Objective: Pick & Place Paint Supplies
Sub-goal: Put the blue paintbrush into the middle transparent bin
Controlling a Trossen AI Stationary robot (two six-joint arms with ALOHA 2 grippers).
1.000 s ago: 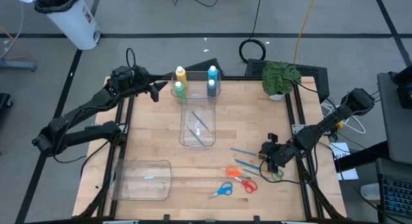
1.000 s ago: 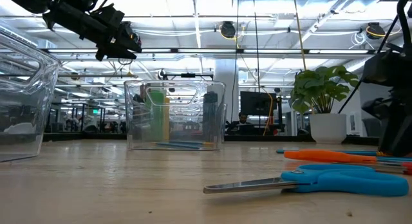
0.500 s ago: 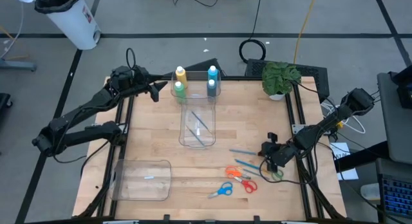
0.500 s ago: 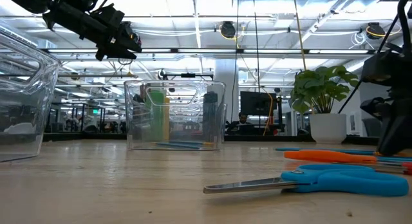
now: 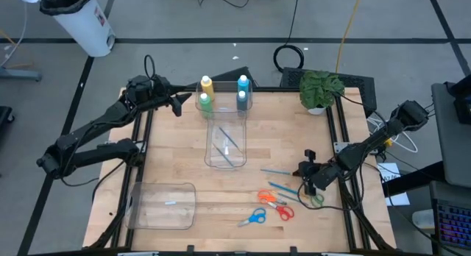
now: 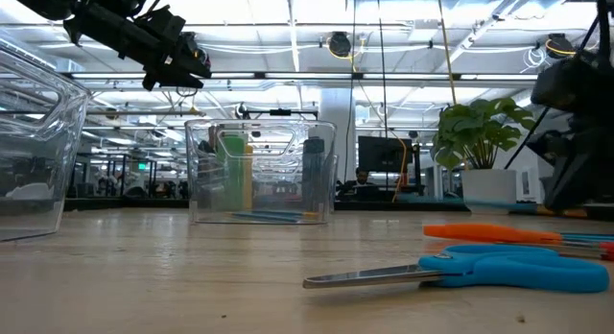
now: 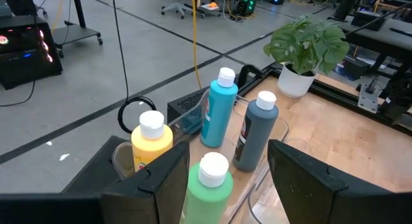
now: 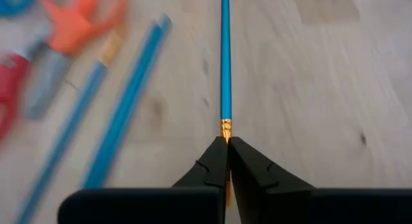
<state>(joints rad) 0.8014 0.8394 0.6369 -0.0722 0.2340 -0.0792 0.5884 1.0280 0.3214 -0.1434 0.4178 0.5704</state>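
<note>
The blue brush (image 8: 224,56) lies low over the tabletop (image 5: 176,164), near the right edge and just beside the other brushes (image 5: 282,187) and the scissors (image 5: 276,202). The right gripper (image 8: 226,145) is shut tight on it, pinching it at the little gold band near one end. That is the risky part. The brush is long and thin, and it is held only by its end, so the far tip could droop or swing when the arm lifts. It might bump the other brushes or catch the rim of the clear bin (image 5: 225,147) on the way in. It could also slip out, since the hold is so small. A slow, level carry looks safest.

The right arm reaches in low from the right side, with its wrist bent down toward the wood.

The left gripper (image 7: 228,176) waits with its fingers apart and nothing in it, held up at the back left, just beside the four paint bottles (image 7: 221,114).
</note>
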